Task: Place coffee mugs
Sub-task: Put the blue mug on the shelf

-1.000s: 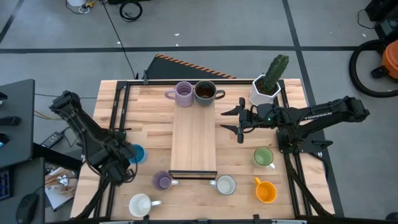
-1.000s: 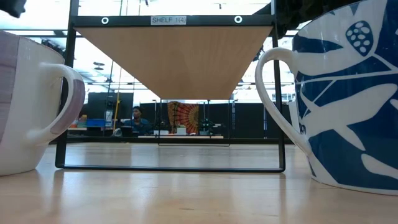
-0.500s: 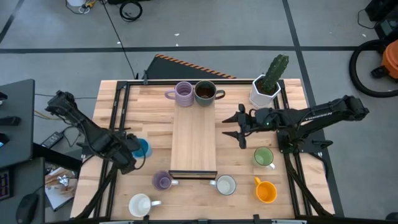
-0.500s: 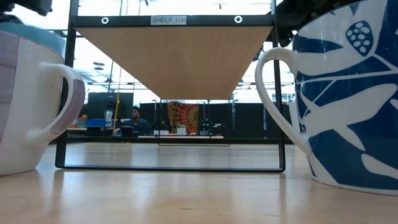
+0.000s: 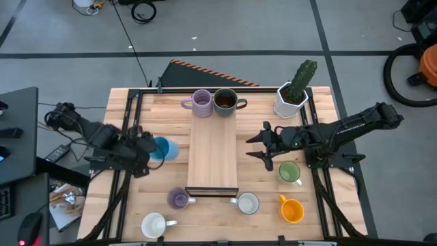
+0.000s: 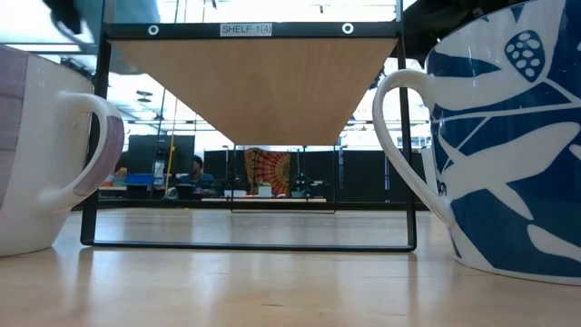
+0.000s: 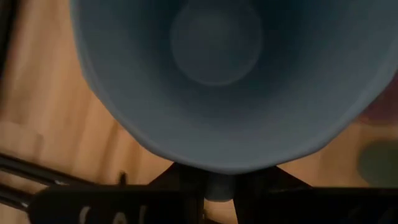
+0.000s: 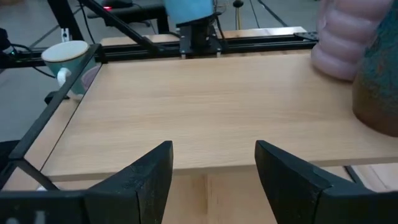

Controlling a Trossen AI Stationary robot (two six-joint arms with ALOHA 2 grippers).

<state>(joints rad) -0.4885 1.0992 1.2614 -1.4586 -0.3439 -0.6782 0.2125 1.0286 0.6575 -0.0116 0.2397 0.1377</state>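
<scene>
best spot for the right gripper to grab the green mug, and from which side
Probably the rim of the green mug, from straight above. It stands upright with its mouth open upward, so one finger can go inside and one outside. Pick the side nearest the open right gripper, since the handle points away toward the orange mug.

Pale smooth wooden shelf [image 5: 212, 154] (matt), glossy blue mug [image 5: 162, 147], black metal frame [image 5: 130, 123]

You're looking down on a grey concrete floor [image 5: 225, 27] crossed by dark seam lines, with black cables [image 5: 140, 10] coiled near the far edge. A dark desk [image 5: 17, 130] sits at the left, a black hose [image 5: 403, 75] loops at the right. At table height, you see bright ceiling lights [image 6: 145, 95], a seated person [image 6: 198, 173] and a patterned hanging [image 6: 266, 168].
</scene>
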